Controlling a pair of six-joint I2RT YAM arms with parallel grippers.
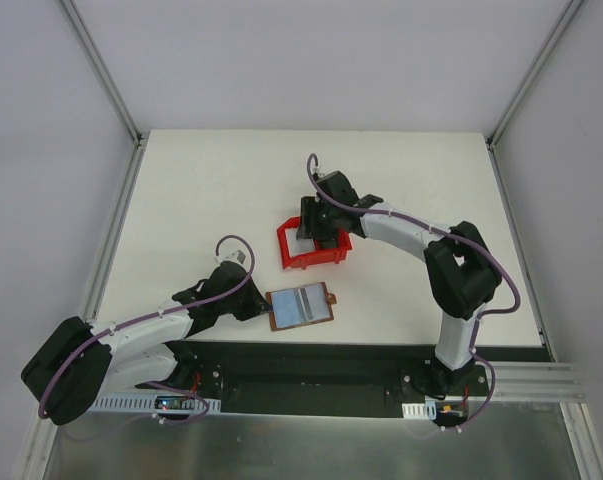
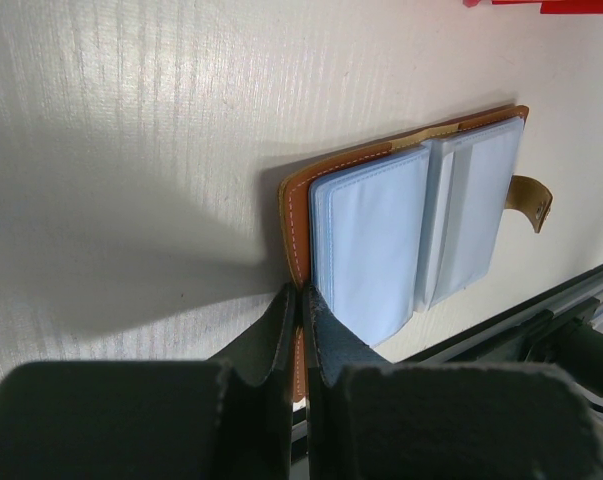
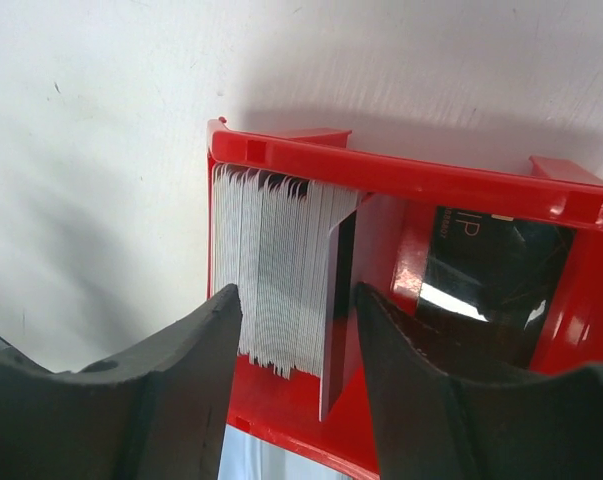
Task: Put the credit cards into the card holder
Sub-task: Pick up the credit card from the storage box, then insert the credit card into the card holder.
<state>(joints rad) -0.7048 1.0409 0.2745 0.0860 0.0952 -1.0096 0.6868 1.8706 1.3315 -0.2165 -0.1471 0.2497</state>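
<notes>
Brown holder [image 2: 294, 220] edge pinched in my left hand [image 2: 301, 305]; right hand [image 3: 296, 300] spread astride cards [image 3: 266, 250] in red bin [image 3: 411, 180].

Top external: high, behind the arm bases [image 1: 436, 378] at 6 o'clock, looks down on the whole table [image 1: 211, 190]. Left wrist: close, low, faces the card holder [image 2: 381, 240]. Right wrist: close, faces the red bin [image 3: 421, 185]. Overhead view shares both objects.

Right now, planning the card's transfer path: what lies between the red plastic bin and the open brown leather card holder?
Nothing: the top view shows bare white tabletop between the red plastic bin and the brown card holder.
</notes>
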